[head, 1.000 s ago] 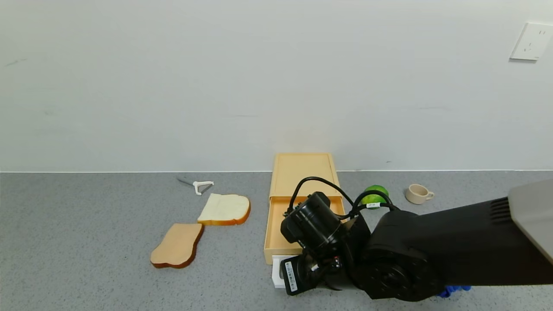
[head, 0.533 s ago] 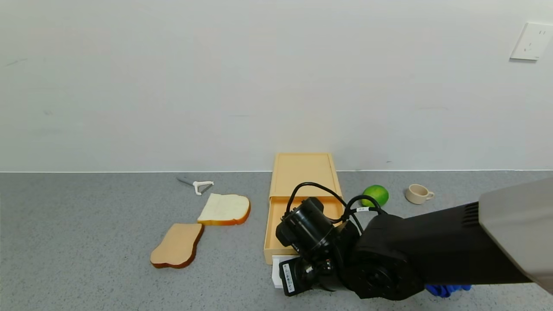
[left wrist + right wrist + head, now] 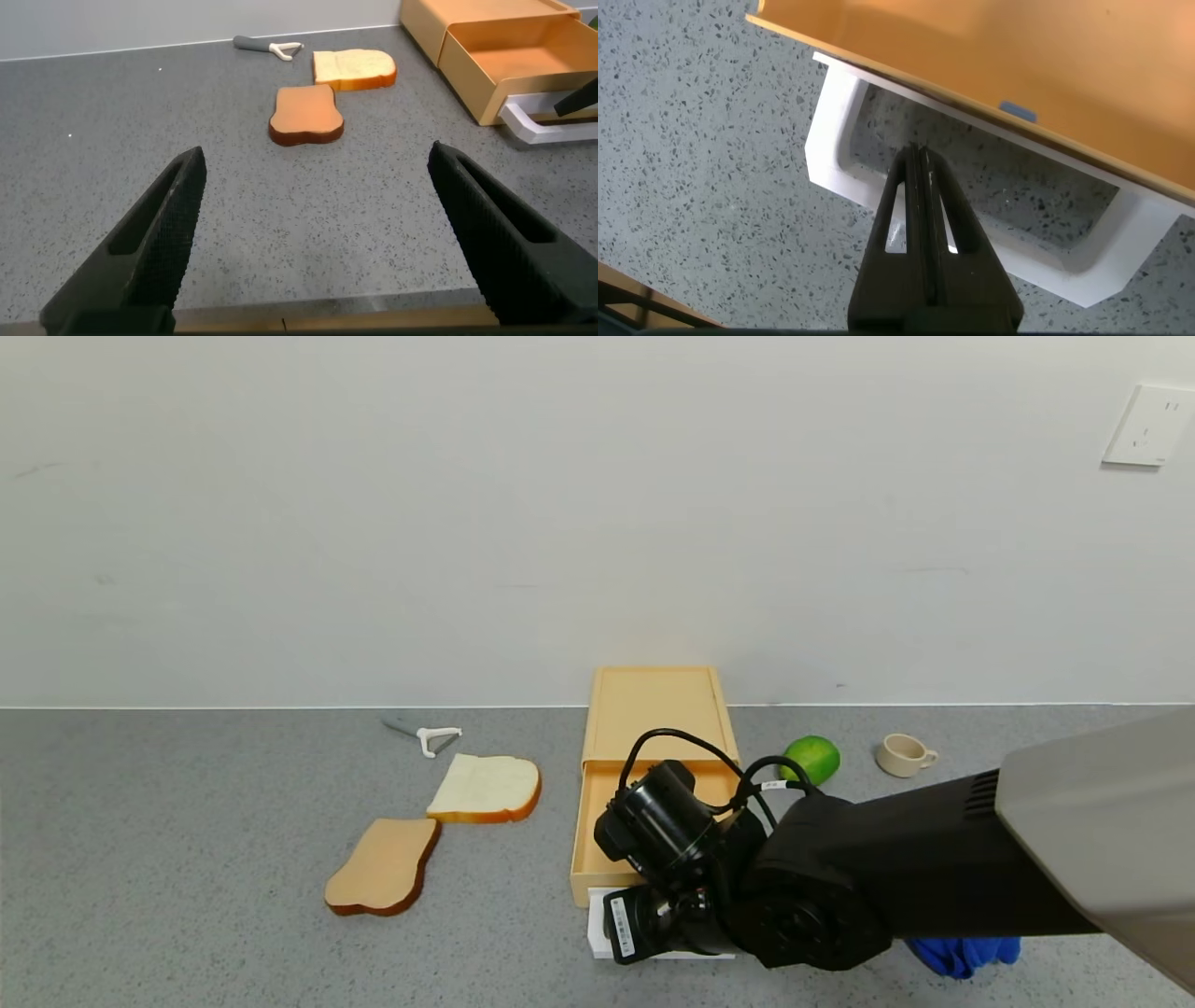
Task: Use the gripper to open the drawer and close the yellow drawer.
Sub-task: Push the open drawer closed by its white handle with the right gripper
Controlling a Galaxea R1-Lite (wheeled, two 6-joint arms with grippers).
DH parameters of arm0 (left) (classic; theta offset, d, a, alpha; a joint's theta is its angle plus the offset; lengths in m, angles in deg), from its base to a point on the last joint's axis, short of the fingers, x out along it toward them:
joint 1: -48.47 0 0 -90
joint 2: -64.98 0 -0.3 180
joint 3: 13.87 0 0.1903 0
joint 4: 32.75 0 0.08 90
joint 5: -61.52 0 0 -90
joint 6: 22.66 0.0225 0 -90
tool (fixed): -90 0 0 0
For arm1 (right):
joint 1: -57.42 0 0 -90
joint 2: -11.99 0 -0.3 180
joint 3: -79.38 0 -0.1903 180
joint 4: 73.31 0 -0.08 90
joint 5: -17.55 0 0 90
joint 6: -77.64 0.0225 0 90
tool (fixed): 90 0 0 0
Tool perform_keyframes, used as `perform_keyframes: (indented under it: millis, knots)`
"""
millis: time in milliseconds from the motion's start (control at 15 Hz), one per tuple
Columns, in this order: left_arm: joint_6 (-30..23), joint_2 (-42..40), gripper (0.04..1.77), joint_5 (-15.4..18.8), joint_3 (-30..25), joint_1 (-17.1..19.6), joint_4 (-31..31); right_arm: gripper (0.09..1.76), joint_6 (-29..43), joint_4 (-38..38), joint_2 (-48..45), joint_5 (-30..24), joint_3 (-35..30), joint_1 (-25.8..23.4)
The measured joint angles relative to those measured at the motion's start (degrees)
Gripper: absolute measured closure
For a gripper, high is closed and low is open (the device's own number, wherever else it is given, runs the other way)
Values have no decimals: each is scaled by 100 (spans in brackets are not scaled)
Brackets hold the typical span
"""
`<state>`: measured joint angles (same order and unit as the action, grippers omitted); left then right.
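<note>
The yellow-tan drawer point(image 3: 605, 821) is pulled partway out of its flat case point(image 3: 653, 705), toward me. Its white loop handle point(image 3: 595, 935) sits at the near end. My right gripper point(image 3: 920, 154) is shut, its joined fingertips poking down inside the handle loop point(image 3: 827, 140), next to the drawer front point(image 3: 1018, 65). In the head view the black hand and camera point(image 3: 658, 826) cover the drawer's right part and the fingers are hidden. My left gripper point(image 3: 316, 154) is open and empty, well above the counter's near edge.
Two bread slices point(image 3: 485, 787) point(image 3: 383, 866) and a white peeler point(image 3: 429, 737) lie left of the drawer. A green lime point(image 3: 812, 756) and a small cup point(image 3: 903, 754) sit to its right. A blue object point(image 3: 962, 954) lies under my right arm.
My right arm has shifted left and a little forward, uncovering the lime. The drawer and handle stay where they were.
</note>
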<state>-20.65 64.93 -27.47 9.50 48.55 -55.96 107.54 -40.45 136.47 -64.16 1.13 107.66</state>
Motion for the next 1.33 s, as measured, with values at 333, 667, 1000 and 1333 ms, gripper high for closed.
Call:
perform_keyframes:
  millis: [333,667,1000,1333]
  knots:
    - [11,0,9,4,0,0,0,173,-24,73,94,69,144,-96]
    - [13,0,9,4,0,0,0,173,-28,169,168,157,362,-145]
    - [10,0,9,4,0,0,0,173,-122,163,223,173,483,-274]
    - [13,0,9,4,0,0,0,173,-226,334,243,174,670,-416]
